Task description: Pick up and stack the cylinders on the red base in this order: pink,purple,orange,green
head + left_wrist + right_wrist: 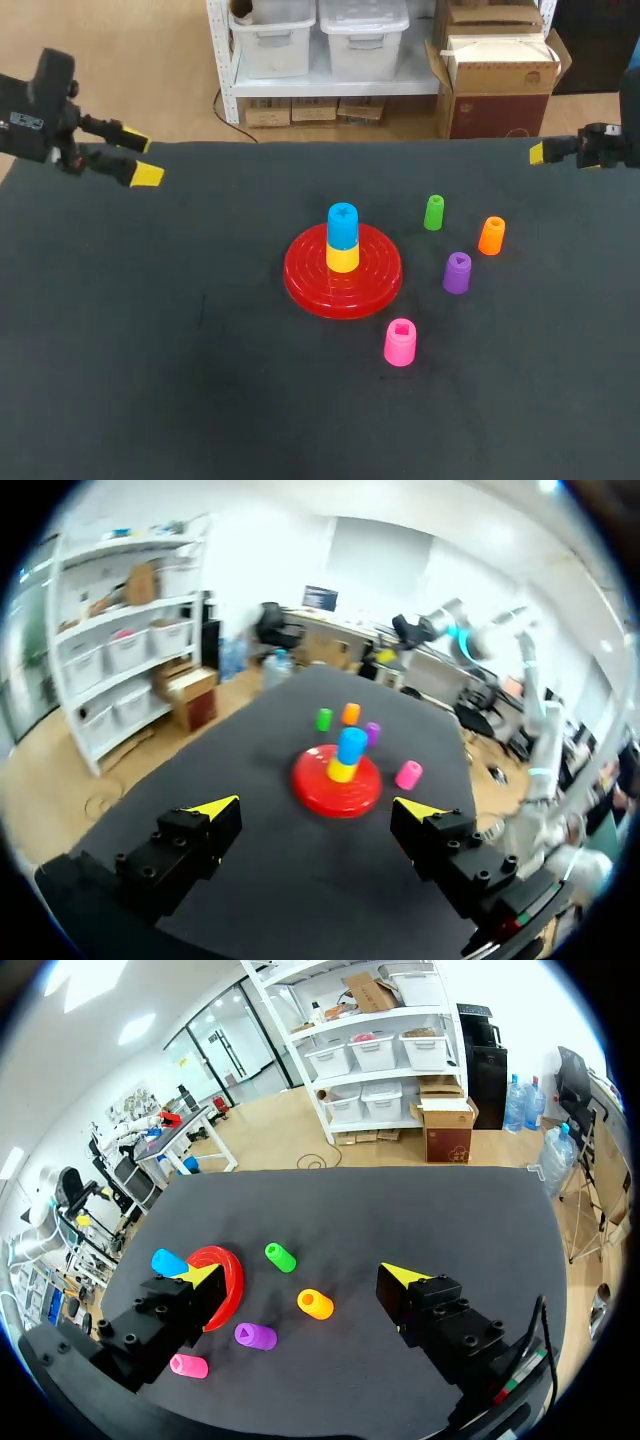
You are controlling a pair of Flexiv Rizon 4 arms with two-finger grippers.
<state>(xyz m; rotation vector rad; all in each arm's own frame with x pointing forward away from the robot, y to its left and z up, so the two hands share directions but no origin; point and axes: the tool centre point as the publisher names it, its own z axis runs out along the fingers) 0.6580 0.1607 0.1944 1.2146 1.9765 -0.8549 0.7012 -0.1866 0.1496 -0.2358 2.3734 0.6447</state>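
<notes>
The red base (pixel 300 285) lies mid-table with a yellow cylinder (pixel 342 258) on it and a blue one (pixel 342 224) on top. To its right stand the green cylinder (pixel 433 212), the orange cylinder (pixel 491 236) and the purple cylinder (pixel 457 272). The pink cylinder (pixel 400 342) stands nearer the front. My left gripper (pixel 140 157) hangs open and empty over the far left corner, well away from all of them. My right gripper (pixel 540 153) is open and empty at the far right edge, with the four loose cylinders ahead of it in the right wrist view.
Dark cloth covers the table (pixel 150 350). Its left half and front hold nothing but bare cloth. The four loose cylinders stand apart from one another, all right of the base.
</notes>
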